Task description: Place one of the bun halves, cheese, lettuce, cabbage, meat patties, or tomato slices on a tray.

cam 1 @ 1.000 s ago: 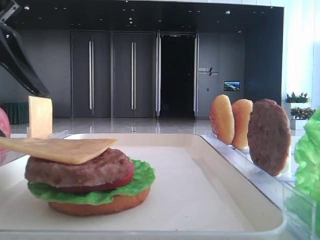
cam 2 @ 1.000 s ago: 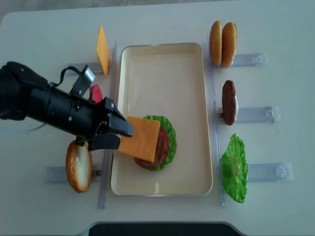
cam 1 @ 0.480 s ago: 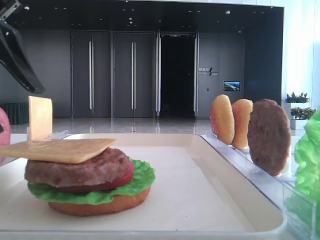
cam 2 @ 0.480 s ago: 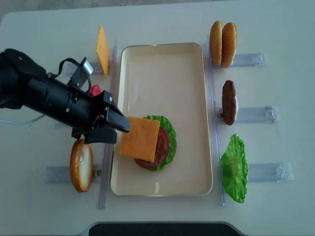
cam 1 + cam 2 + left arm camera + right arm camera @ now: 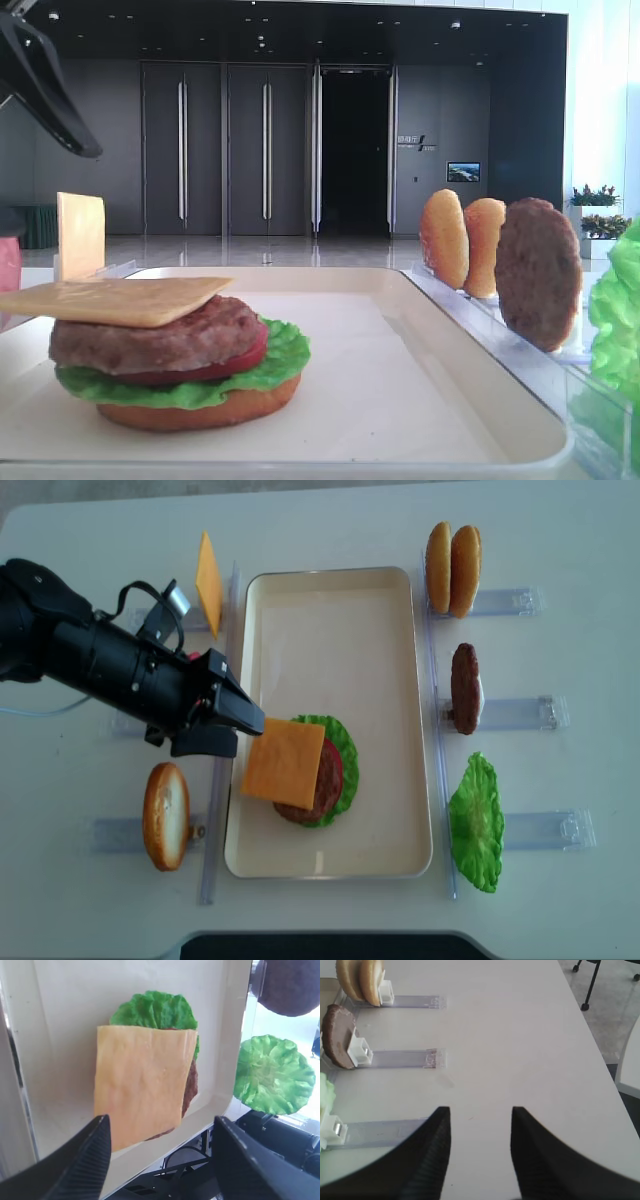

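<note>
A pale orange cheese point(image 5: 285, 763) square lies flat on top of a stack of patty, tomato, lettuce and bun in the cream tray point(image 5: 330, 630). In the low front view the cheese point(image 5: 110, 300) overhangs the patty on the left. My left gripper point(image 5: 248, 737) hovers at the tray's left rim, just left of the cheese. It is open and holds nothing. In the left wrist view its fingers flank the near edge of the cheese point(image 5: 142, 1070) without touching it. My right gripper point(image 5: 480, 1110) stands open over bare table.
A second cheese slice point(image 5: 208, 583) stands in a rack at the back left. A bun half point(image 5: 166, 815) sits at the front left. On the right, racks hold two bun halves point(image 5: 451, 555), a patty point(image 5: 465, 688) and a lettuce leaf point(image 5: 477, 822).
The cheese has gone from tilted to lying flat on the patty. My left gripper has drawn back to the left and risen away from it.
</note>
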